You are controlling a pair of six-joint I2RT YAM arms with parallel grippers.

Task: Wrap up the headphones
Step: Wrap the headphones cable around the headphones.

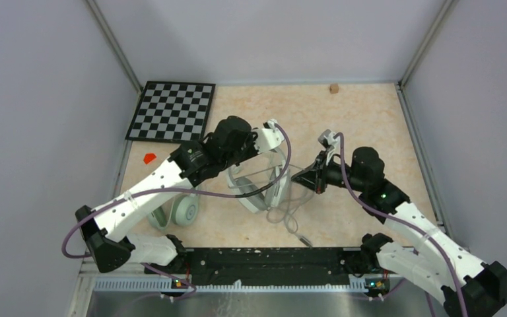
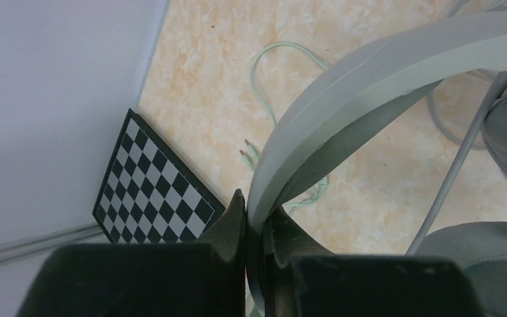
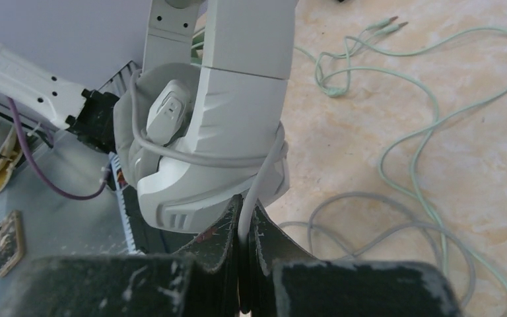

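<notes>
A black-and-white checkerboard panel [image 1: 171, 111] lies at the far left corner of the marbled beige table [image 1: 370, 119]. A small red piece [image 1: 149, 158] sits just in front of the panel, and a small brown cube [image 1: 334, 88] rests at the far edge.

The white and light-grey wired headset with angular cups [image 1: 264, 188] hangs in the middle of the table, between the two arms. The left fingers [image 2: 232, 221] are clamped on its curved headband, which rises from between them. The right fingers [image 3: 221, 238] are pinched together on the grey cable [image 3: 259, 175], just below one white cup. From there the cable climbs and passes across that cup. Its slack lies in loose loops on the table near the black front rail [image 1: 264, 261].

The mint-green wired headset with round cups [image 1: 186, 211] lies on the table at the near left, partly covered by the left arm that crosses above it. Its pale-green cable [image 3: 429, 125] sprawls in wide curves over the table beside the grey loops. The end of the pale-green cable, with two plugs [image 3: 386, 25], lies free and apart from both headsets.
</notes>
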